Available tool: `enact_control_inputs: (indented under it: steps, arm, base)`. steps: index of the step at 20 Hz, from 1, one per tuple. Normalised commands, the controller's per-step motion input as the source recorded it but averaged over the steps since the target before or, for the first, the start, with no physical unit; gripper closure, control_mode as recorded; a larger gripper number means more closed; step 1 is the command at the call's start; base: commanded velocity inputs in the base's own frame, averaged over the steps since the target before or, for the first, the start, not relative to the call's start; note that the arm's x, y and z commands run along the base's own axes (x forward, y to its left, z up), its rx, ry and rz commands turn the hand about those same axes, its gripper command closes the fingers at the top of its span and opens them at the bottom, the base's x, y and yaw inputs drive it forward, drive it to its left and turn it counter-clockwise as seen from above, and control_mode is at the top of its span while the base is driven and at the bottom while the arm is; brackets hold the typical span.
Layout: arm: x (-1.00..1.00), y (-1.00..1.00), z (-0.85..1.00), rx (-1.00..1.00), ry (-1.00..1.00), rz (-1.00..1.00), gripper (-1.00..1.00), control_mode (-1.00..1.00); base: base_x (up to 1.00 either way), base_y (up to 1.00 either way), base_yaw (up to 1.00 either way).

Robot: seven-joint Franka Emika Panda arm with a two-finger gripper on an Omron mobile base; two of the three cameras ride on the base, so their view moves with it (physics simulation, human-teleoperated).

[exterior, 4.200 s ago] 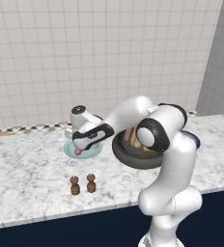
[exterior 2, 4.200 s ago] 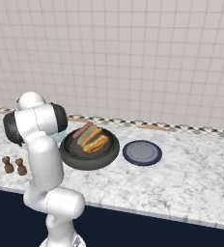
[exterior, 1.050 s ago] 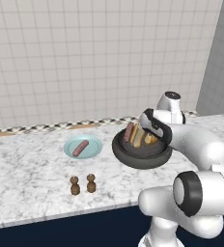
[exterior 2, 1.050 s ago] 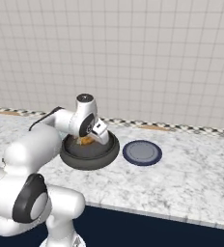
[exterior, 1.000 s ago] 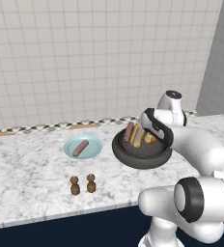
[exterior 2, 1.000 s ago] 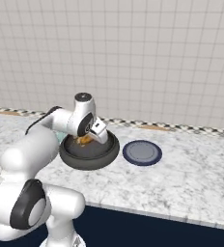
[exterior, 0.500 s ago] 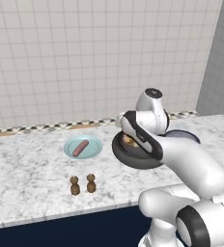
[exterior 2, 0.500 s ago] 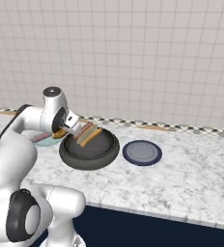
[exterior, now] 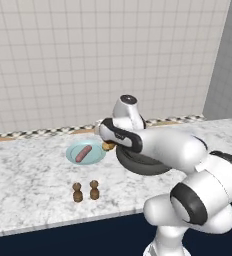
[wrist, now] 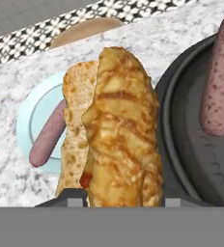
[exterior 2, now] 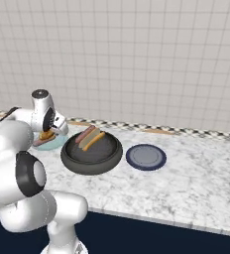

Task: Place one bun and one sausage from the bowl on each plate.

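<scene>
Bun sits clamped in my pincer, hanging between the bowl and the teal plate near the desk's back edge (one sausage lies there). Released too soon, I judge it lands on marble.

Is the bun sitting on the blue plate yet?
Apart. The left base view shows the bun held in the claw above the counter beside the teal plate.
</scene>
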Motion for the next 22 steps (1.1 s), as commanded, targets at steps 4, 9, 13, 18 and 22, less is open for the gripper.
enact_control_inputs:
  steps: [4,9,13,18,22]
  arm:
    - [0.62,0.61,-0.65,0.0,0.08,0.02,1.0,-1.0]
    - [0.79,0.46,-0.61,0.0,0.09,0.0,1.0,-1.0]
    - [0.52,0.35,-0.58,-0.04,0.05,0.0,1.0,-1.0]
    - [0.45,0.23,-0.52,-0.05,0.03,0.0,-1.0,-1.0]
    - [0.2,0.01,-0.11,-0.01,0.0,0.0,-1.0,-1.0]
  base:
    - [0.0,0.0,0.0]
    - [0.0,0.0,0.0]
    - [0.0,0.0,0.0]
    - [0.0,0.0,0.0]
    - [0.0,0.0,0.0]
